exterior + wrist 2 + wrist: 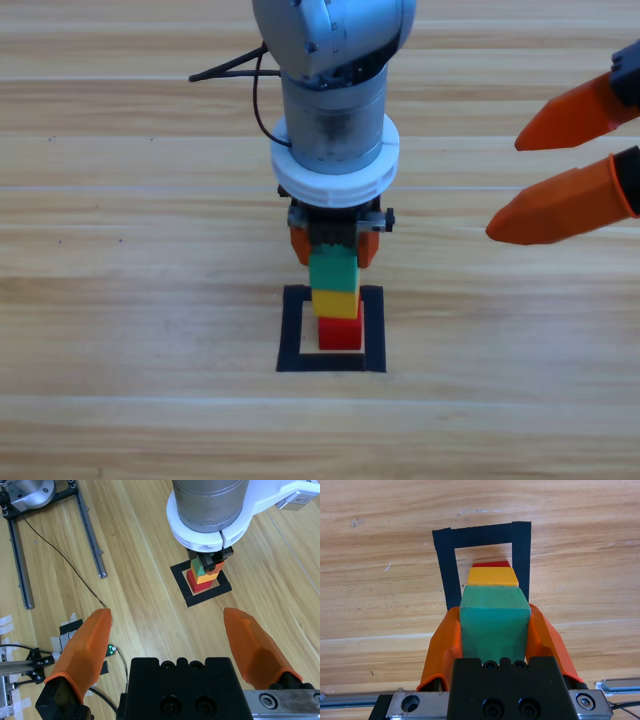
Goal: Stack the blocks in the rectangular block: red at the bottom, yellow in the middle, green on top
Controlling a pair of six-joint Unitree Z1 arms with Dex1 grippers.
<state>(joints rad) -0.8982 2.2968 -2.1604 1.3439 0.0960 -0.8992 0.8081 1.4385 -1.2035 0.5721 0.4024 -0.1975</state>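
Looking down from the high view, the left claw (334, 243) comes straight down from the top edge and sits right over the black tape square (290, 330) on the worktop (120, 300). Its orange jaws are clamped on either side of the green cube (333, 270), which sits on the yellow cube (336, 302), which sits on the red cube (340, 333). Red at the bottom, inside the tape outline, yellow in the middle, green on top: the tower looks built. Over at the right edge the right claw (560, 165) waits, jaws spread wide, well apart from the stack.

Switching to the left wrist view, the green cube (494, 622) fills the space between the two jaws, gripped on its left and right faces. Beyond it the yellow cube (491, 576) peeks out, then a sliver of red cube (492, 564), all lined up inside the tape square (445, 570). That alignment is what matters: the green cube lies directly between the jaws and appears square over the yellow. So I judge the coming move is a plain opening and a straight lift away, with no sideways drag that could topple the tower.

From the right wrist view, the right claw (175, 645) is open and holding nothing, with the stack far ahead. The left claw (209, 566) is at the tower's top, by far the nearer arm.
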